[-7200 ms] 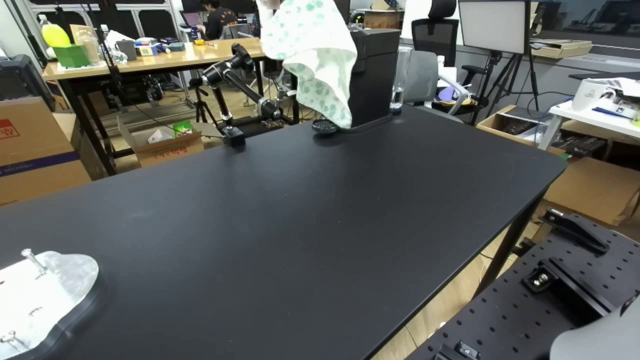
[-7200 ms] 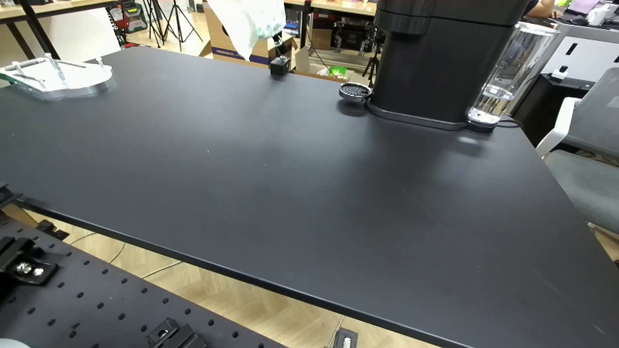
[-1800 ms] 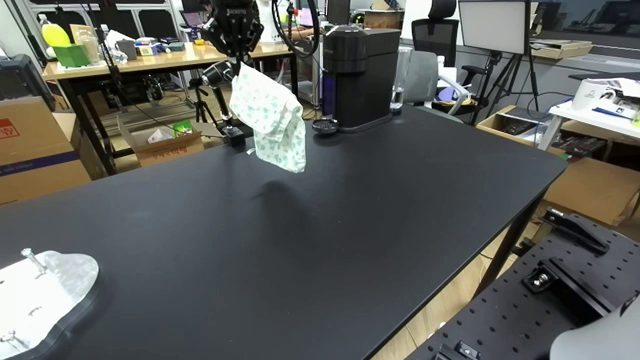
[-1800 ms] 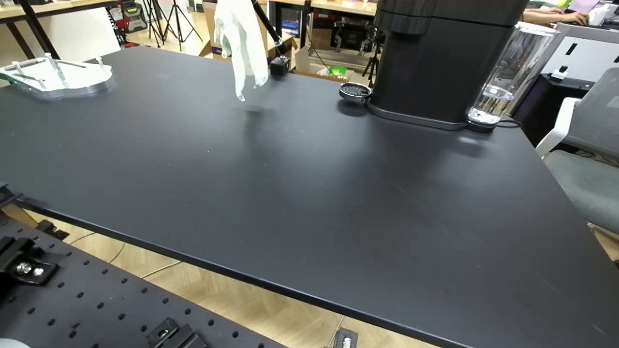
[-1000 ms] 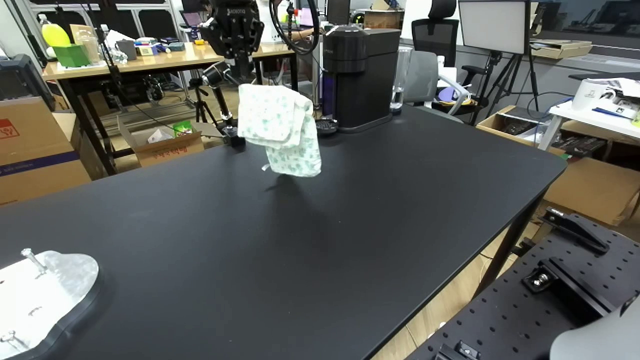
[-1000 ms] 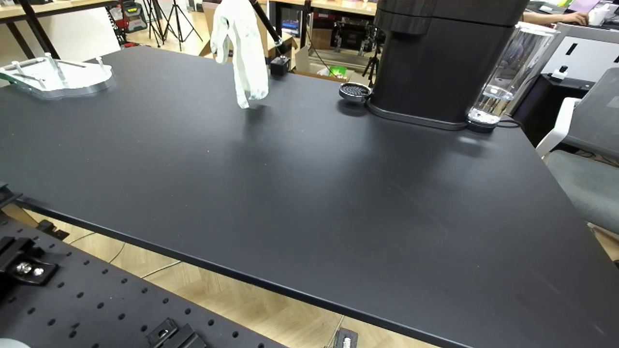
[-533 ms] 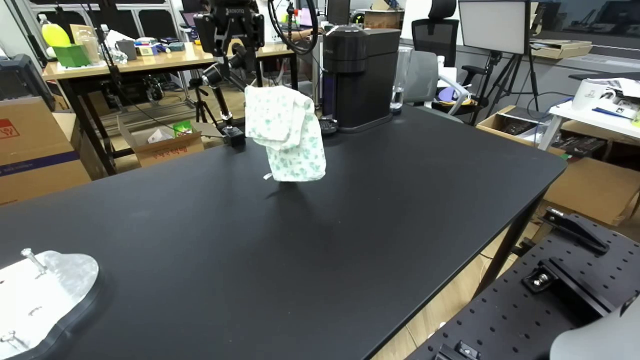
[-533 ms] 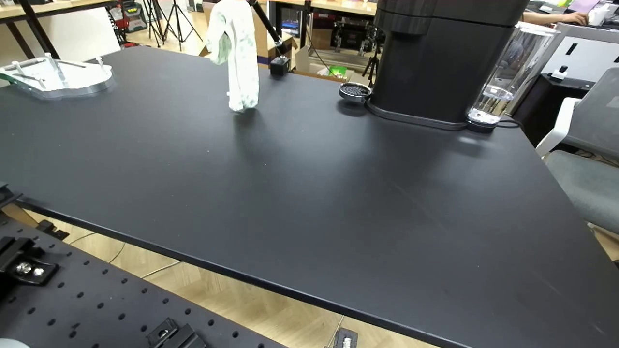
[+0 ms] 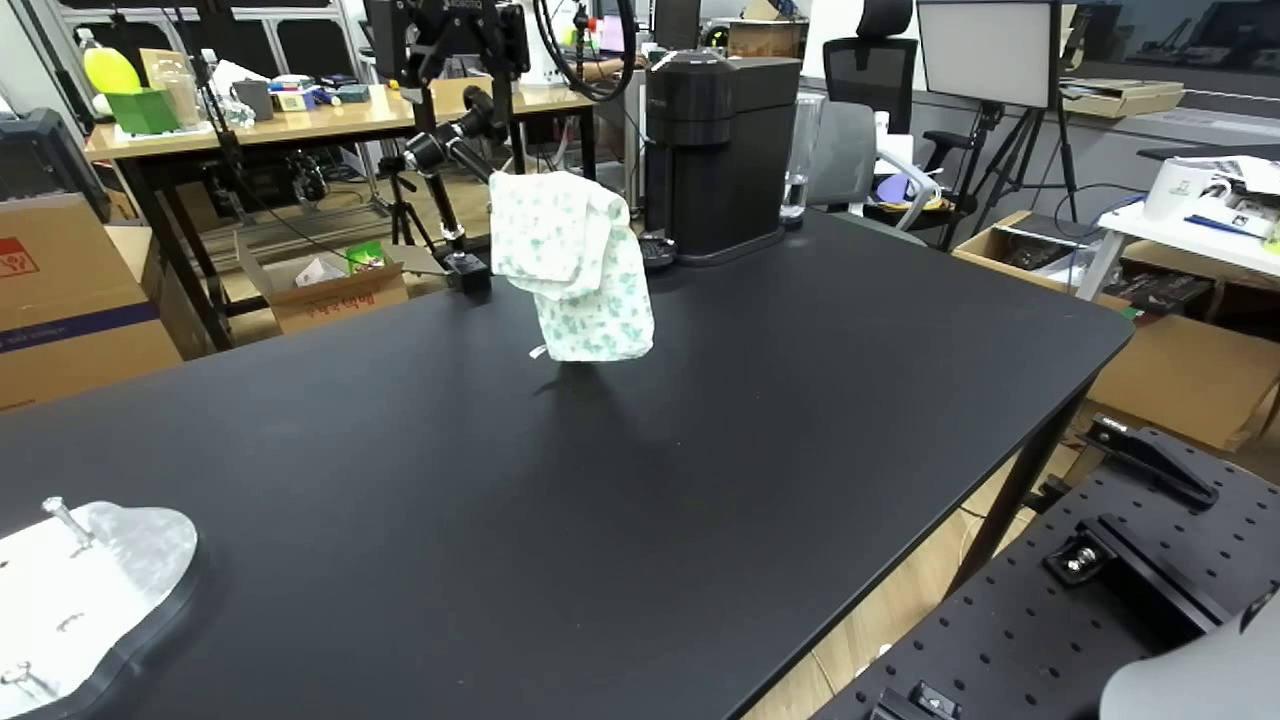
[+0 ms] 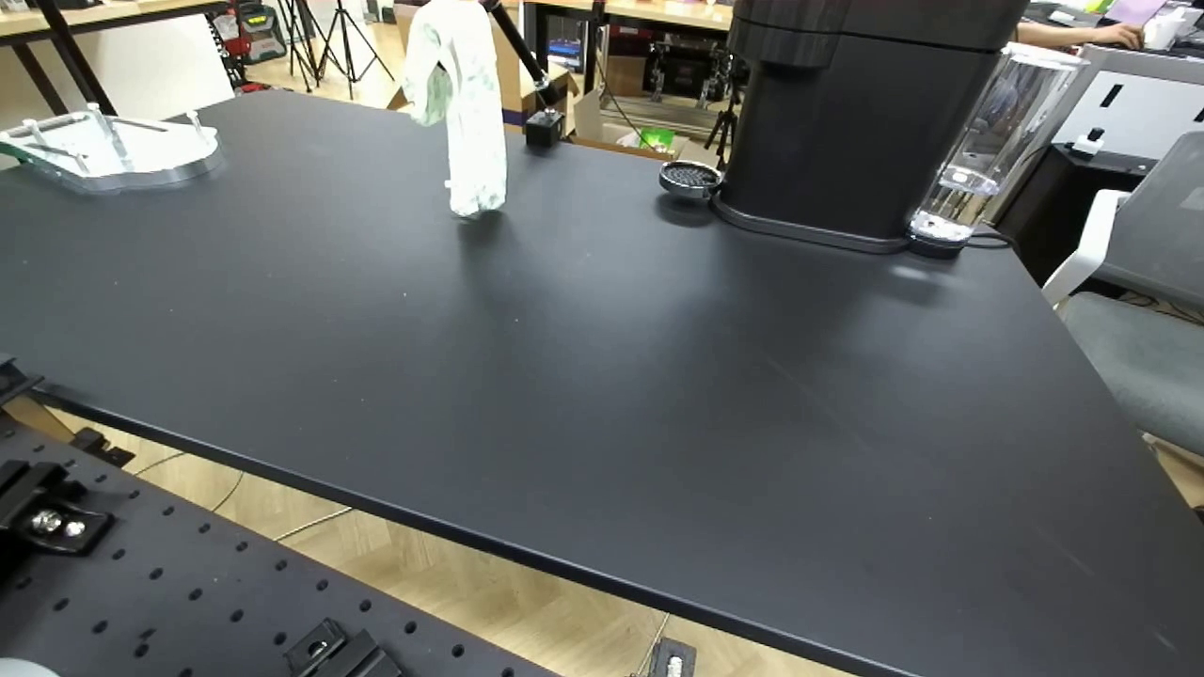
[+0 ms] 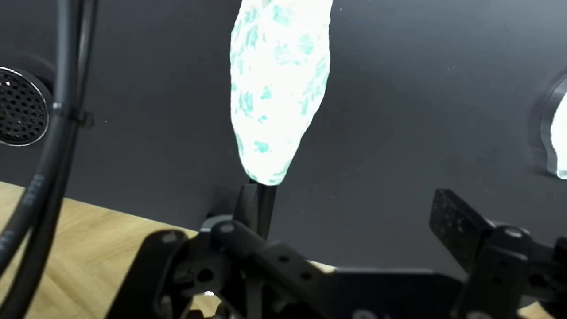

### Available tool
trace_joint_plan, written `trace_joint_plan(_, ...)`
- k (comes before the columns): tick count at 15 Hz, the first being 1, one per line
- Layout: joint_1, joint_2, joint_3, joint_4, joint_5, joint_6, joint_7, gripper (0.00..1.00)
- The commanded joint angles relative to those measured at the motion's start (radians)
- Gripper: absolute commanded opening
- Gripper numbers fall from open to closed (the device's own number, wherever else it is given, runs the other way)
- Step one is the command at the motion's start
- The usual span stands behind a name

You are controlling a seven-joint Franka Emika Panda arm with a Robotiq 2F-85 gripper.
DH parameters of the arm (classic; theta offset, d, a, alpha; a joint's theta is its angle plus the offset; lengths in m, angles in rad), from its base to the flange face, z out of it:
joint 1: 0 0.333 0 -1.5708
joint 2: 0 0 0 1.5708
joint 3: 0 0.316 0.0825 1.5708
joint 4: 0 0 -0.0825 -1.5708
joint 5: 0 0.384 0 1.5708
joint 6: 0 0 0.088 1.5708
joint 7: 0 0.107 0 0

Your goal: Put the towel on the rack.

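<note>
The white towel (image 9: 575,265) with green print hangs folded over the rack, a black jointed arm (image 9: 480,155) clamped at the far table edge. In an exterior view the towel (image 10: 478,122) drops in two layers, its lower end close above the tabletop. My gripper (image 9: 465,115) is above and left of the towel, its jaws spread wide. In the wrist view the towel (image 11: 281,79) lies beyond the gripper (image 11: 345,192), apart from both fingers, with the rack's bar (image 11: 267,206) coming out from under it behind a finger. Nothing is between the fingers.
A black coffee machine (image 9: 690,160) stands right of the towel, with a round drip grid (image 10: 691,179) and a clear water tank (image 10: 978,150). A pale plate with metal pegs (image 9: 110,590) lies on the black table (image 9: 640,480). Cables (image 11: 57,133) run beside the gripper.
The gripper has let go of the towel, its jaws going from narrow to wide, and it has risen slightly. The towel has settled a little lower, draped on the rack.
</note>
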Motion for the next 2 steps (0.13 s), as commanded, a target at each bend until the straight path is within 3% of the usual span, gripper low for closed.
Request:
trace_joint_plan(1, -0.003, -0.006, 0.004, -0.004, -0.002, -0.002, 0.002, 1.0)
trace_joint_plan(2, -0.004, -0.011, 0.004, -0.009, -0.002, -0.002, 0.002, 1.0)
